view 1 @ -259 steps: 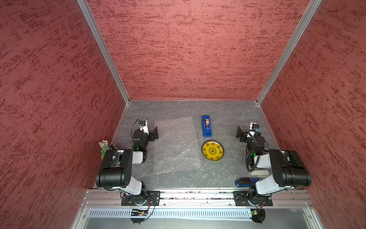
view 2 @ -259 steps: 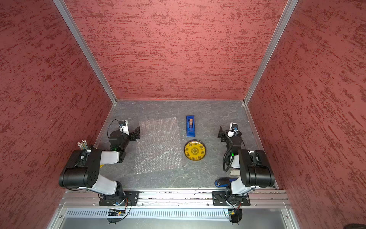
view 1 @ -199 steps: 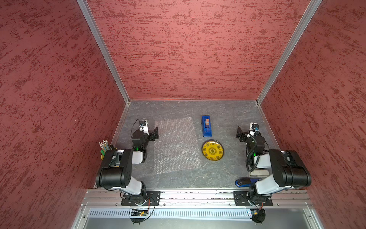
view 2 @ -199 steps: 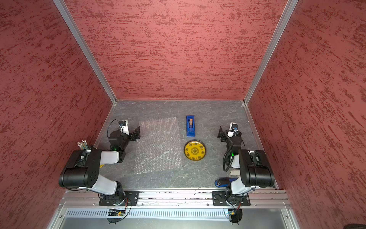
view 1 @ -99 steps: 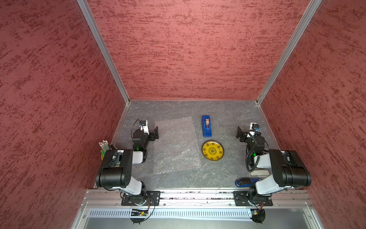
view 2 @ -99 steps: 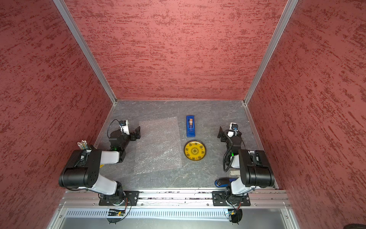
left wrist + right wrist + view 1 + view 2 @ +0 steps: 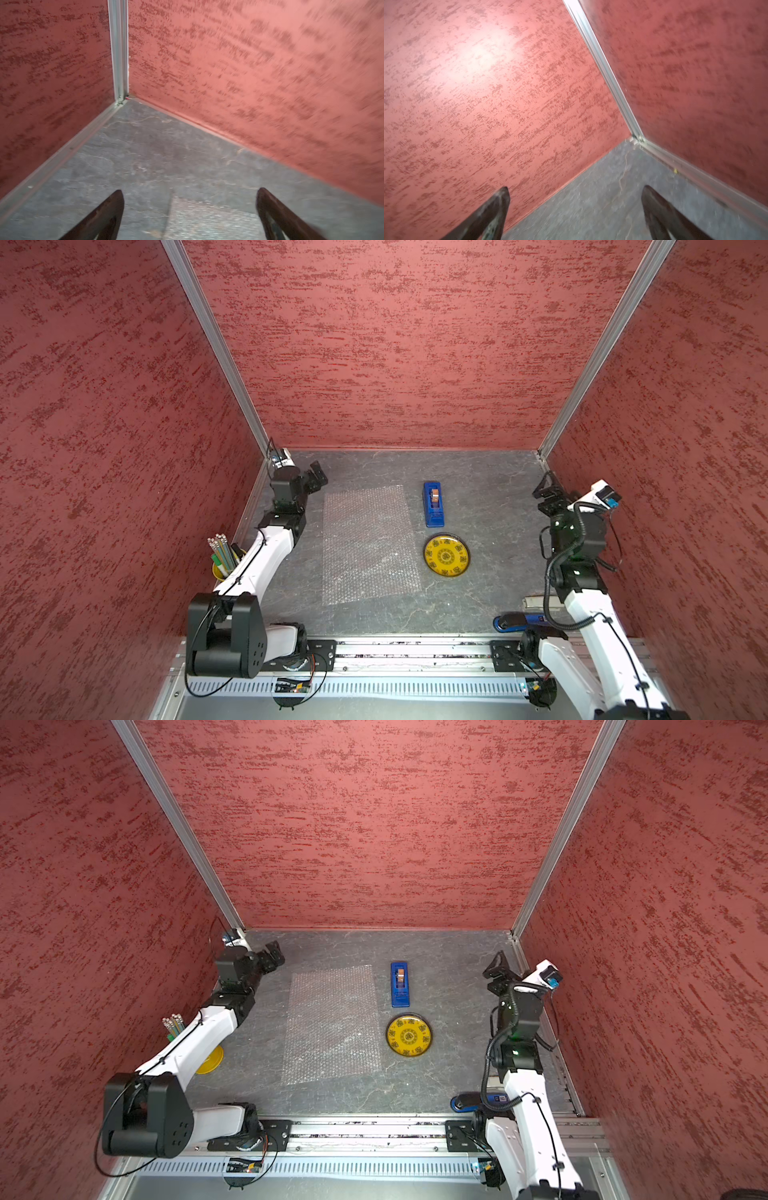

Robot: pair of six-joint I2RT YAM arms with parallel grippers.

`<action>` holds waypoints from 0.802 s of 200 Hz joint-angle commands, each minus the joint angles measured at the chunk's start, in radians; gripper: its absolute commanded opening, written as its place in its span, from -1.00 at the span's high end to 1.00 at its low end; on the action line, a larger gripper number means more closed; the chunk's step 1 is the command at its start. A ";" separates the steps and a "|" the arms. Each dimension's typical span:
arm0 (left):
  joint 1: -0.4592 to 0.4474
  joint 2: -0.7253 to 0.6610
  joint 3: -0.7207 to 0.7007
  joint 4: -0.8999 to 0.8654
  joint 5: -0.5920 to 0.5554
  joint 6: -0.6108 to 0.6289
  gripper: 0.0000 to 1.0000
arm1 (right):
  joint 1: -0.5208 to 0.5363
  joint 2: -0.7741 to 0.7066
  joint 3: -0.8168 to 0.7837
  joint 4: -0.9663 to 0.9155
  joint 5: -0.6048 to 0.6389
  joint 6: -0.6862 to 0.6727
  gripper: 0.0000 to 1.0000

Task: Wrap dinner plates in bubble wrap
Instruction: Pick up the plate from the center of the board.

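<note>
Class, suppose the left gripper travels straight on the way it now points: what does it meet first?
The left gripper would probably meet the red back wall, low down, after passing over the bare grey table; depth is unclear.

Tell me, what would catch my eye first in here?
The bright yellow plate on the grey tabletop stands out first, beside a flat sheet of bubble wrap and near a blue tape dispenser. On either side, the left fingers and right fingers hang open and empty.
</note>
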 commanded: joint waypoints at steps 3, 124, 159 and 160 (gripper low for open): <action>-0.182 0.030 -0.006 -0.352 0.052 -0.195 -1.00 | 0.027 0.157 0.051 -0.513 -0.174 0.107 -0.98; -0.422 -0.025 -0.067 -0.492 0.002 -0.273 -0.97 | 0.433 0.485 0.040 -0.478 -0.351 0.136 -0.61; -0.332 -0.101 -0.140 -0.497 0.036 -0.293 -0.97 | 0.428 0.515 -0.008 -0.424 -0.375 0.136 -0.37; -0.329 -0.101 -0.142 -0.498 0.039 -0.294 -0.97 | 0.428 0.516 -0.010 -0.424 -0.375 0.137 -0.36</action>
